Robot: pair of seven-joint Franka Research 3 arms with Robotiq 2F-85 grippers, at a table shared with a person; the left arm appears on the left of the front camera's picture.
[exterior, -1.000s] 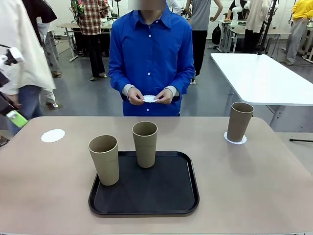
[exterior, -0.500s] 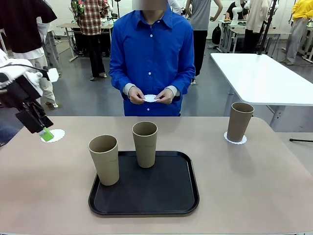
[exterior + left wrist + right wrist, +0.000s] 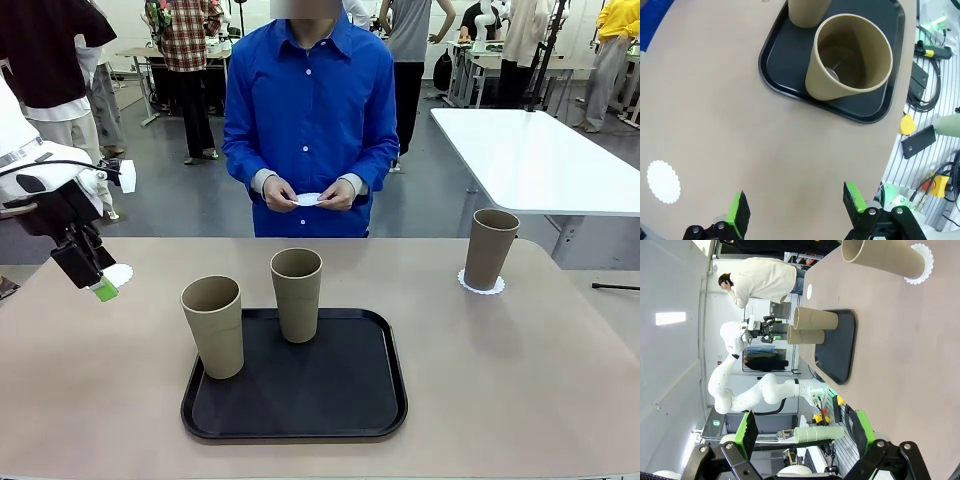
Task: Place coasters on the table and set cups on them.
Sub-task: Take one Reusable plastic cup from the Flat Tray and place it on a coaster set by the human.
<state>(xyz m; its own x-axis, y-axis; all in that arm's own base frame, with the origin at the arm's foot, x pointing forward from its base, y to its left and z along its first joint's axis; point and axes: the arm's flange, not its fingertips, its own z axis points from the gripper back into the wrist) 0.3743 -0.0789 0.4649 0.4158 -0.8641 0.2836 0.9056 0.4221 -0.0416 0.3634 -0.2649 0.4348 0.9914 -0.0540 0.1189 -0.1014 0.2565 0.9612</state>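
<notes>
At the left end of the table (image 3: pixel 520 370) we have the left gripper (image 3: pixel 98 285) hanging well above bare tabletop, jaws spread wide, nothing between them. Right behind it in front view lies a lacy white coaster (image 3: pixel 121 272), partly covered by the gripper. Left wrist view: same coaster flat on the table, off to one side of the green pads (image 3: pixel 852 196), not touching them. The fingertips don't touch the tabletop.

Black tray (image 3: pixel 385 415) sits mid-table, robot's side. Two tan cups stand upright on it: near cup (image 3: pixel 213 325) by the tray's left edge, far cup (image 3: pixel 297 295) by its far edge. Close together, not touching, no coaster under either.

Third cup (image 3: pixel 490 248) stands upright on a second coaster (image 3: pixel 482 287) at the table's far right; we see the scalloped rim poking out around the base.

Person in a blue shirt (image 3: pixel 308 110) stands at the far side, pinching a third coaster (image 3: pixel 308 199) between picture-left hand (image 3: pixel 277 193) and picture-right hand (image 3: pixel 340 194), at waist height, off the table.

Right gripper (image 3: pixel 805 432), right wrist view: jaws wide apart, empty. Beyond its fingers we see the cup on its coaster nearest, then the tray with the two cups. White table (image 3: pixel 540 160) stands behind, at the right.
</notes>
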